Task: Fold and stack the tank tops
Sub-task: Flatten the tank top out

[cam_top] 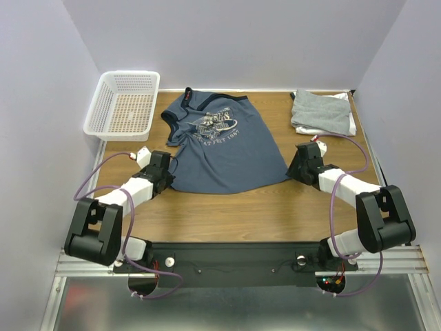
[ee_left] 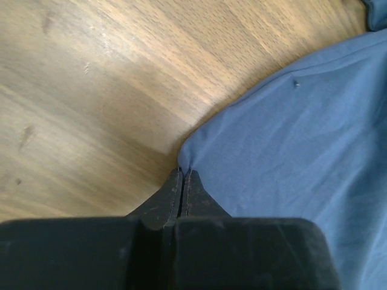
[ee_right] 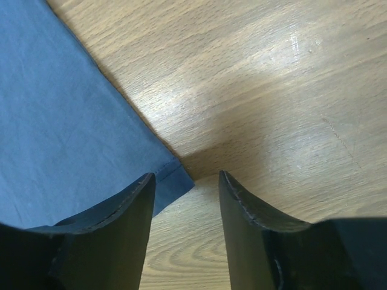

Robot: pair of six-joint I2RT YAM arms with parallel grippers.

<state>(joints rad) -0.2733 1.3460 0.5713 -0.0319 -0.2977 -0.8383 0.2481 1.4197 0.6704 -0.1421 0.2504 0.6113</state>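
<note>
Navy tank top [cam_top: 224, 148] is seen spread flat, unfolded, one hem corner pinched in the closed left end effector [ee_left: 182, 175]; the right end effector [ee_right: 186, 181] is held open astride the other. Grey and white tops [cam_top: 322, 112] are stacked folded, far right. Wood-grain table [cam_top: 241, 214], pale walls [cam_top: 241, 41] and a white basket [cam_top: 131, 74] are shown.
</note>
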